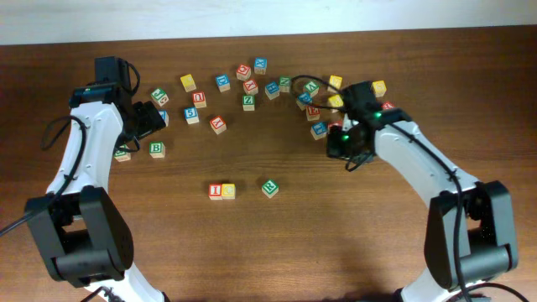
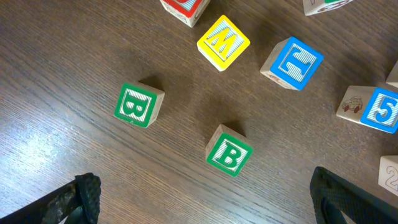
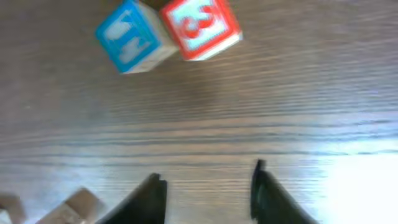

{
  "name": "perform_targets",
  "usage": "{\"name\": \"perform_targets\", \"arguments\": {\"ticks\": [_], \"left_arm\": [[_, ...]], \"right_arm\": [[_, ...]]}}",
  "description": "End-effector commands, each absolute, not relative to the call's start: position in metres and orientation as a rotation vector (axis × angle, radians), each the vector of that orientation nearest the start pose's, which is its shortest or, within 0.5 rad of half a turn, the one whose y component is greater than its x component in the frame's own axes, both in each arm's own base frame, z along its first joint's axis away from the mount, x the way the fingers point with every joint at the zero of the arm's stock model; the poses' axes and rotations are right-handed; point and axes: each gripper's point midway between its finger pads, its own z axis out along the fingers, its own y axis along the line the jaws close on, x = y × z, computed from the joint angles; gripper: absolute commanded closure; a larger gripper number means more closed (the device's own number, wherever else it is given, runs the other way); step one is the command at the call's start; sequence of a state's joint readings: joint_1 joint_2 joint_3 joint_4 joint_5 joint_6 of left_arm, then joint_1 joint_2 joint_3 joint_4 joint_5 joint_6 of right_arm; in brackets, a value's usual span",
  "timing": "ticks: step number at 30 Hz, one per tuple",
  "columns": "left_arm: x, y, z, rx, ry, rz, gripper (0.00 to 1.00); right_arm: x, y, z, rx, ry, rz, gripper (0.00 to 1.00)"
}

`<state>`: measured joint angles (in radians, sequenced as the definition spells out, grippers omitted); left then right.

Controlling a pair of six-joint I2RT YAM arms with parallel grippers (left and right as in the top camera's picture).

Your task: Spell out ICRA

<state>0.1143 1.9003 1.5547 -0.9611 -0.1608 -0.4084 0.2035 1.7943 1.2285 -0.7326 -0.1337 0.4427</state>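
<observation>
The word row sits at mid-table: red I block [image 1: 216, 191] touching a yellow block [image 1: 228, 191] whose letter is too small to read, then the green R block [image 1: 269, 188] standing apart on the right. By my reading that leaves 1 letter, the A, and its slot is past the R on the right arm's side.

The right gripper [image 1: 337, 139] hangs at the edge of the upper scatter, well up and to the right of the row. In its wrist view the gripper [image 3: 208, 193] has its fingers apart with bare wood between them. A blue block [image 3: 127, 37] and a red block [image 3: 202, 25] lie touching, just ahead of the tips. Their faces are blurred, and neither reads clearly as an A.

Over on the left, the left gripper [image 1: 149, 119] is spread wide too, holding nothing. Its camera shows a green B block [image 2: 229, 155] straight ahead between the fingers, with a yellow M block [image 2: 222, 42] beyond. No A is visible there.

The overhead view gives the layout and shows the right arm is nearer the slot, but only some of its letters are readable. The wrist views read faces, but each covers only a patch. Wherever the A is, I can't pick it out. These are cubes, so no long axis dictates the grasp.
</observation>
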Motion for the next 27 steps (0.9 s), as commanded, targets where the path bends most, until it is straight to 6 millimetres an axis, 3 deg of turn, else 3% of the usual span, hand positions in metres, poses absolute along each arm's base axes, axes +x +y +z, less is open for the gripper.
{"name": "perform_targets", "arguments": {"ticks": [1,6,12,27], "left_arm": [[0.412,0.075,0.099,-0.767,2.758,0.170,0.01],[0.412,0.075,0.099,-0.767,2.758,0.171,0.01],[0.412,0.075,0.099,-0.767,2.758,0.170,0.01],[0.412,0.075,0.099,-0.767,2.758,0.170,0.01]], "right_arm": [[0.372,0.091,0.063,0.357,2.881,0.326,0.96],[0.368,0.089,0.061,0.340,2.900,0.318,0.96],[0.350,0.099,0.055,0.306,2.977,0.308,0.96],[0.304,0.179,0.038,-0.063,3.046,0.319,0.94]]}}
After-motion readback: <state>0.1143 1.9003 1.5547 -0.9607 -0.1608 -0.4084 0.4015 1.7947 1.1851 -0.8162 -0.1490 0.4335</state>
